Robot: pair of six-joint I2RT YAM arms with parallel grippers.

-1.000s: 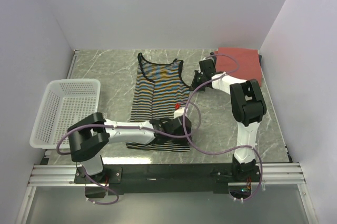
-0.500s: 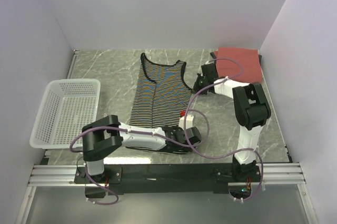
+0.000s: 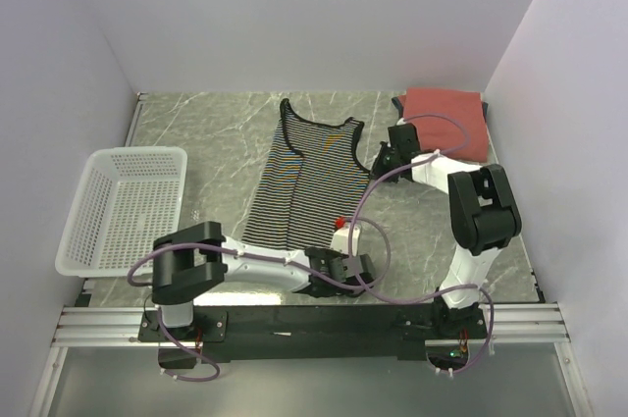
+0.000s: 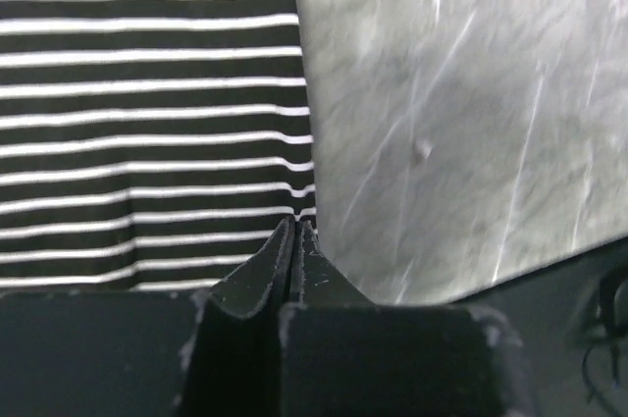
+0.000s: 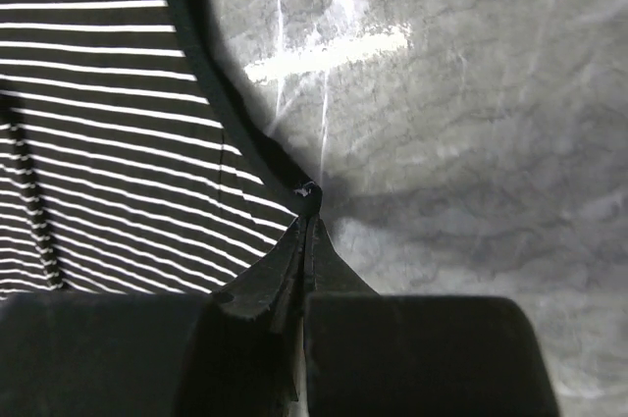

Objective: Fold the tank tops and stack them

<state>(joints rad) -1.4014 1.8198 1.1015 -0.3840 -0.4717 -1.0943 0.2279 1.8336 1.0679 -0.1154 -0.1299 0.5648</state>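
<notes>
Striped tank top lies flat mid-worktop. My worry: both pinches sit at the very edge, so cloth could slip free on a lift and fold skewed. Left jaws clenched on near hem corner; right jaws clenched on the armhole trim.
</notes>
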